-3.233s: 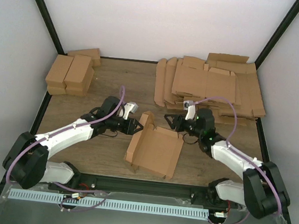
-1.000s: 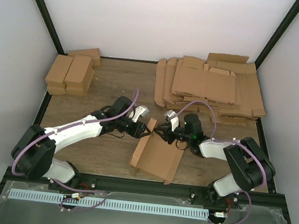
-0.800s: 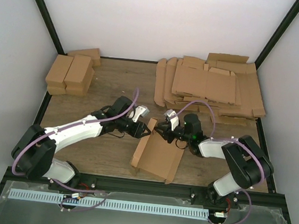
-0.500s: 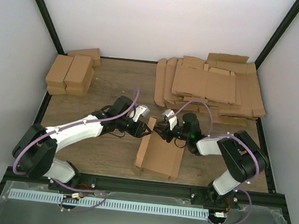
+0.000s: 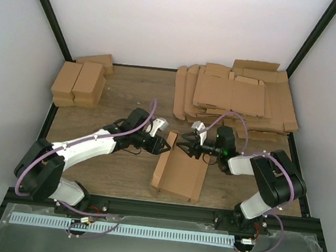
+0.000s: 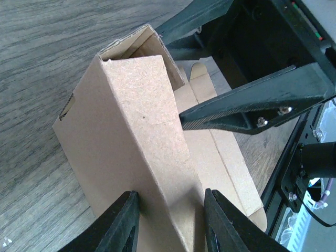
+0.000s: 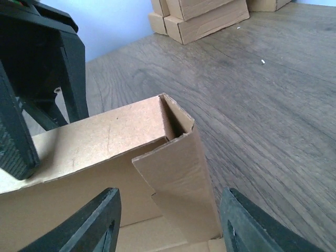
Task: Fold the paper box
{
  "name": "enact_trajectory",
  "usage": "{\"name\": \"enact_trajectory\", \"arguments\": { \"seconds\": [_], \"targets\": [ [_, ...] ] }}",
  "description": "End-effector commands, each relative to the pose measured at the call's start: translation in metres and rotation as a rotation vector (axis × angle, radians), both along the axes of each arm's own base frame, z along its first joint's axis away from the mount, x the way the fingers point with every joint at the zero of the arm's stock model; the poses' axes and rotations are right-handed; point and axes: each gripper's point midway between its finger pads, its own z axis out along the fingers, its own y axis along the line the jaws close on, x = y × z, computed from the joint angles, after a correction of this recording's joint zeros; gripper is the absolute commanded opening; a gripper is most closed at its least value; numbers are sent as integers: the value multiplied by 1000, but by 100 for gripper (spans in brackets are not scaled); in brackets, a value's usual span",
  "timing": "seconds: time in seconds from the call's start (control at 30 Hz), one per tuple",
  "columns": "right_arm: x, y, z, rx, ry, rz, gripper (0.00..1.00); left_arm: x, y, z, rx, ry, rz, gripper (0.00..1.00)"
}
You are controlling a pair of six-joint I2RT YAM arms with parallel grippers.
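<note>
**Meeting at the far corner**

On the wooden worktop (image 5: 123, 91), the paper box (image 5: 181, 172) lies near the middle, its left wall raised. The left hand (image 5: 168, 143) is part open at that wall's far end. The right hand (image 5: 183, 146), fingers apart, straddles the upright far corner flap.

Surface (image 5: 129, 92): dark wood-grain, black-edged. Walls (image 5: 178, 25): plain white, three sides, evenly lit. Black corner posts (image 5: 50, 14): far left and right. Perforated metal strip (image 5: 145, 232): along near edge.
</note>
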Motion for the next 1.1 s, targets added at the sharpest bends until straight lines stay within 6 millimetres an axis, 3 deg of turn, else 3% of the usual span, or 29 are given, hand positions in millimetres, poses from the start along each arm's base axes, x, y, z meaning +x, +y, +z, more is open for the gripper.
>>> {"name": "enact_trajectory", "arguments": {
  "seconds": [0.0,0.17,0.4,0.53,0.83,0.97,1.07],
  "targets": [
    [-7,-2,17,71,-33,62,54,-3,9,-21,70,37,16,36],
    [-1,-11,20,95,-33,32,63,-2,8,-20,63,41,14,36],
    [23,-10,12,67,-19,-1,61,-3,6,-21,59,47,6,36],
    [29,1,3,59,2,94,61,-3,5,-20,52,48,0,36],
    [6,15,11,137,-25,356,60,-3,4,-17,-3,76,-18,36],
    [-3,18,9,137,-10,392,51,2,6,-16,-7,72,-10,36],
    [-10,20,7,129,-9,393,50,4,7,-14,-3,68,-2,36]
  ]
}}
